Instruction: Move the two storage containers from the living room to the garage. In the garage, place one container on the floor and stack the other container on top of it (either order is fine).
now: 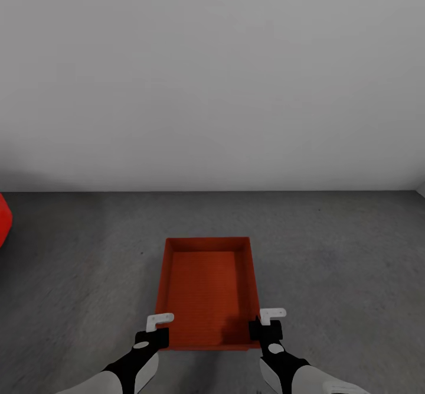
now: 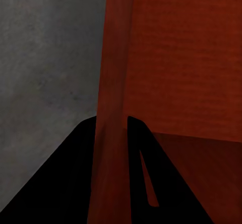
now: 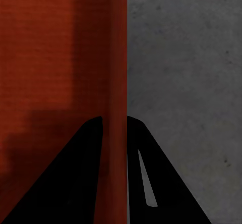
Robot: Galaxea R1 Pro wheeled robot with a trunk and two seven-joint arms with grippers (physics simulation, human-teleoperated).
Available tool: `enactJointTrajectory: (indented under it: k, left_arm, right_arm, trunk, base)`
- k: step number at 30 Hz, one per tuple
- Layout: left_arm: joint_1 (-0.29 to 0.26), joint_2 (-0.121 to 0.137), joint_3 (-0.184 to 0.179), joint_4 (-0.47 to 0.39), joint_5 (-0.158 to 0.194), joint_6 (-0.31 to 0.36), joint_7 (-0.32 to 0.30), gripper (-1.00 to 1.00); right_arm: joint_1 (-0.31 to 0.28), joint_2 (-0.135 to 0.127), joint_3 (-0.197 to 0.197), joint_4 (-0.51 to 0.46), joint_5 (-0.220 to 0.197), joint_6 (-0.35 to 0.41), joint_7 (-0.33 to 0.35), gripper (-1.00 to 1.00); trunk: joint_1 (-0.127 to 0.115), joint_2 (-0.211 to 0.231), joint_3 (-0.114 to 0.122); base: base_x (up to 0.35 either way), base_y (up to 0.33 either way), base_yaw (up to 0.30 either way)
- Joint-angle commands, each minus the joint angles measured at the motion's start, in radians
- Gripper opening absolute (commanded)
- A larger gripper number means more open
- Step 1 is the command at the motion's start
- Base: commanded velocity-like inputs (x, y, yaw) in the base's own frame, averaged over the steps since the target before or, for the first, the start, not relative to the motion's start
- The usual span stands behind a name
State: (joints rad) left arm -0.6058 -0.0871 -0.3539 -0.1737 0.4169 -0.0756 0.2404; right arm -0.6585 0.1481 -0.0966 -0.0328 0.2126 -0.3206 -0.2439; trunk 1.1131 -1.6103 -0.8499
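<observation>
One red-orange storage container (image 1: 206, 287) lies lengthwise in front of me over the dark grey concrete floor (image 1: 342, 252) of the garage. My left gripper (image 1: 154, 334) is shut on its left side wall near the near corner. My right gripper (image 1: 265, 326) is shut on the right side wall opposite. In the left wrist view the dark fingers (image 2: 65, 183) straddle the container's wall (image 2: 113, 82); the right wrist view shows the same grip, with that gripper (image 3: 115, 119) on the wall (image 3: 116, 57). Whether the box rests on the floor or hangs just above it, I cannot tell. The second container is out of view.
A plain white wall (image 1: 212, 75) stands a short way beyond the container. A sliver of the red car (image 1: 3, 220) shows at the far left edge. Bare concrete stretches to both sides of the box.
</observation>
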Motion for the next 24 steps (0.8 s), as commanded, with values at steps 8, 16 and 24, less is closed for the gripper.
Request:
enactJointTrajectory:
  k: [8, 16, 24]
  left_arm:
    - [0.0, 0.007, -0.005, -0.001, 0.016, 0.0, 0.003, -1.0]
    - [0.0, 0.007, -0.005, -0.001, 0.016, 0.0, 0.004, -1.0]
    - [-0.001, 0.007, -0.005, -0.001, 0.016, 0.0, 0.003, -1.0]
  right_arm:
    - [-0.001, -0.004, -0.048, -0.001, 0.036, 0.002, -0.002, -1.0]
    - [-0.001, -0.004, -0.048, -0.001, 0.036, 0.002, -0.002, -1.0]
    - [-0.001, -0.005, -0.048, -0.001, 0.036, 0.003, -0.002, -1.0]
  trunk:
    - [0.023, -0.042, -0.02]
    - [0.023, -0.042, -0.02]
    - [0.023, -0.042, -0.02]
  base:
    - [0.0, 0.0, 0.0]
    - [0.0, 0.0, 0.0]
    - [0.0, 0.0, 0.0]
